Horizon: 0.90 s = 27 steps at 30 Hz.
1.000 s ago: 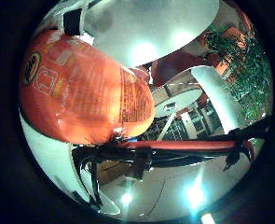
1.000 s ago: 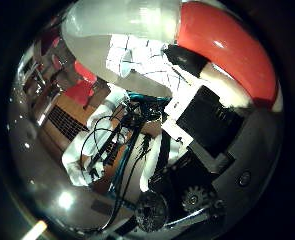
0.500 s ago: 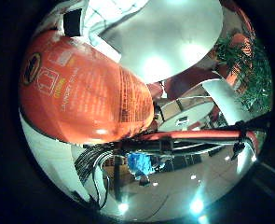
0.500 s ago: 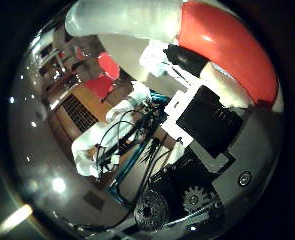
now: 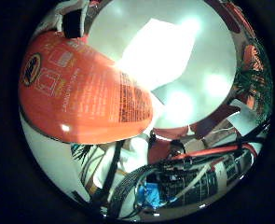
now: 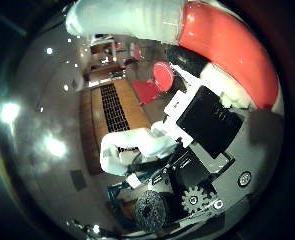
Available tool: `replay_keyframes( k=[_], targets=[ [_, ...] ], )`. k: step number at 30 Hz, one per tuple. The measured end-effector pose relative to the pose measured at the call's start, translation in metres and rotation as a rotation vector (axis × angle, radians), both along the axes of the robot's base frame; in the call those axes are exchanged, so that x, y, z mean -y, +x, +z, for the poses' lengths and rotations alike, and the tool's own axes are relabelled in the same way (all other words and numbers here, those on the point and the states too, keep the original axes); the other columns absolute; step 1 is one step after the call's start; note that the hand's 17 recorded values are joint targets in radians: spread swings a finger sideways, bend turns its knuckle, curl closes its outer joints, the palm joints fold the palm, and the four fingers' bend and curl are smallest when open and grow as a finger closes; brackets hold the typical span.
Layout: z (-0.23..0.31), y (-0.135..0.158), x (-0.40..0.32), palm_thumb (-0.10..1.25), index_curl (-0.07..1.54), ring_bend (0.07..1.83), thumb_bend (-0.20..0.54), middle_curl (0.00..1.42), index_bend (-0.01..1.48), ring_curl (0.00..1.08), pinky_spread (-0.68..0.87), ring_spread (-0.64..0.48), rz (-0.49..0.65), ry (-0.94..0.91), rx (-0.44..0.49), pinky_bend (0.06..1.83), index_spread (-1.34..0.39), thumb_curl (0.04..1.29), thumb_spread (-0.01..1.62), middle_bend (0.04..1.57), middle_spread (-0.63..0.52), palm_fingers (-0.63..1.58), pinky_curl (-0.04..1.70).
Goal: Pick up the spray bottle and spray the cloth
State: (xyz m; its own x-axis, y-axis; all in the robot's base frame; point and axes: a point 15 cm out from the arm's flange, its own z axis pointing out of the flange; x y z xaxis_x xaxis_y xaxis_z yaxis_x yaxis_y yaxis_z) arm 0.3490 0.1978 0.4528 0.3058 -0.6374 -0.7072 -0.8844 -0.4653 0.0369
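Observation:
The spray bottle (image 5: 81,89) has an orange labelled body and lies close against the palm, filling much of the right little finger side palm view. The right thumb side palm view shows its orange body (image 6: 227,45) and a white part (image 6: 122,18). My hand (image 6: 212,120), of black and white parts, has a finger curled against the bottle. A white cloth (image 5: 160,51) lies flat on a pale round table (image 5: 198,103), beyond the bottle and away from it.
A green plant (image 5: 258,79) stands beside the table. Red chairs (image 6: 152,85) and a slatted wooden surface (image 6: 112,105) are far off. The white arm (image 6: 137,150) and a gear (image 6: 192,198) are in the thumb side view.
Both views have swung, so the hand has turned. The bottle stays in the same place against the palm. The pale table and white cloth now fill more of the little finger side view.

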Motion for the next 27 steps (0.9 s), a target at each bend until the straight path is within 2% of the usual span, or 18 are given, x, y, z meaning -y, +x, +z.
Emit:
replay_keyframes(
  k=[6,10,16,27],
  targets=[
    [-0.018,0.001,-0.047,1.03,0.70,1.46,-0.012,0.64,1.18,0.63,-0.22,-0.17,0.052,0.161,0.058,1.02,-0.19,0.67,1.11,1.38,-0.09,1.18,1.33],
    [-0.054,-0.003,-0.073,1.02,0.70,1.46,-0.012,0.64,1.19,0.63,-0.21,-0.17,0.064,0.264,0.076,1.02,-0.19,0.68,1.11,1.38,-0.09,1.18,1.33],
    [-0.102,-0.008,-0.106,1.01,0.70,1.46,-0.012,0.64,1.19,0.63,-0.21,-0.17,0.059,0.381,0.162,1.02,-0.18,0.69,1.10,1.38,-0.09,1.18,1.33],
    [-0.158,-0.026,-0.128,1.00,0.70,1.47,-0.012,0.64,1.20,0.63,-0.20,-0.17,0.069,0.400,0.246,1.02,-0.18,0.71,1.08,1.38,-0.09,1.18,1.33]
  ],
)
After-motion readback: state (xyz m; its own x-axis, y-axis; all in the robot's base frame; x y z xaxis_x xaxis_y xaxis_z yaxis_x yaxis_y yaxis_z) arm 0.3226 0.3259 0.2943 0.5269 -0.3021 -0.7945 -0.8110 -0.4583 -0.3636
